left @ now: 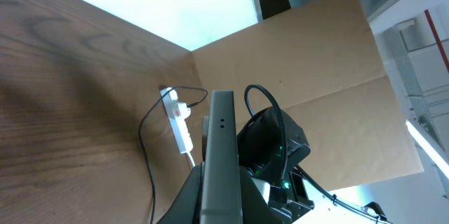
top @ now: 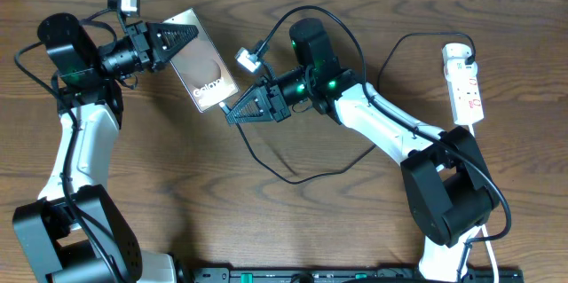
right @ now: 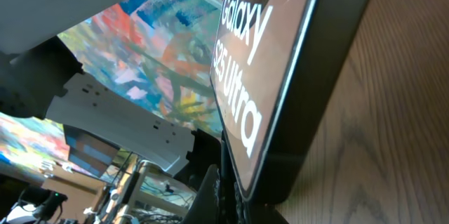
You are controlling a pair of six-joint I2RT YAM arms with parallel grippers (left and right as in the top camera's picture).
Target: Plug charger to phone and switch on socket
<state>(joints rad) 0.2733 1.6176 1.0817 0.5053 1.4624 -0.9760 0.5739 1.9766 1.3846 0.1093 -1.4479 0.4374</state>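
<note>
The phone (top: pixel 202 70), a bronze slab with white lettering, is tilted up off the table. My left gripper (top: pixel 173 39) is shut on its upper-left end. In the left wrist view the phone's edge (left: pixel 222 147) stands up between the jaws. My right gripper (top: pixel 232 113) is shut on the charger's tip at the phone's lower-right end. The thin black charger cable (top: pixel 293 178) loops across the table to the white socket (top: pixel 465 83) at the far right. In the right wrist view the phone (right: pixel 245 76) fills the frame just above my fingers (right: pixel 228 196). The connector tip is hidden.
The socket (left: pixel 180 122) and cable (left: pixel 144 147) also show in the left wrist view, with a brown cardboard wall (left: pixel 316 62) behind them. A small white block (top: pixel 130 0) sits on the left arm. Both arm bases stand at the table's front edge.
</note>
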